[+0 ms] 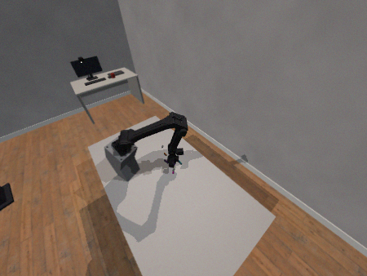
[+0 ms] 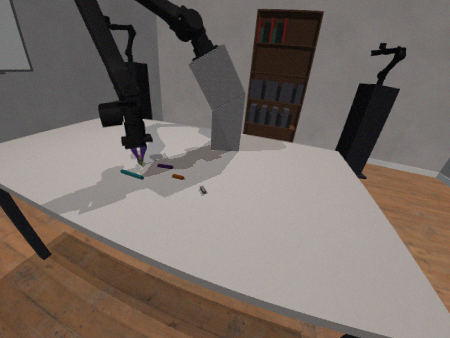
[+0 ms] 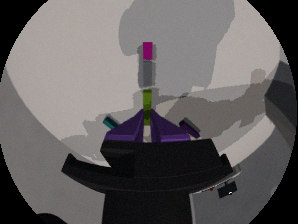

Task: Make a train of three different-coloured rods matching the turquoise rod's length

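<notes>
In the wrist view my gripper (image 3: 147,112) with purple fingers is shut on a lime rod (image 3: 147,102), which points straight ahead and low over the table. Beyond its far end a grey rod (image 3: 147,72) and then a magenta rod (image 3: 147,50) lie in one line with it. The gap between the lime and grey rods looks very small. The turquoise rod (image 3: 109,123) lies to the left of the fingers, and also shows in the exterior view (image 2: 132,174). There my gripper (image 2: 139,159) hangs just behind it. In the top view my gripper (image 1: 173,163) is close to the table.
A purple rod (image 2: 165,166), an orange rod (image 2: 178,176) and a small grey piece (image 2: 203,190) lie to the right of the gripper. The arm's grey base block (image 2: 222,100) stands behind them.
</notes>
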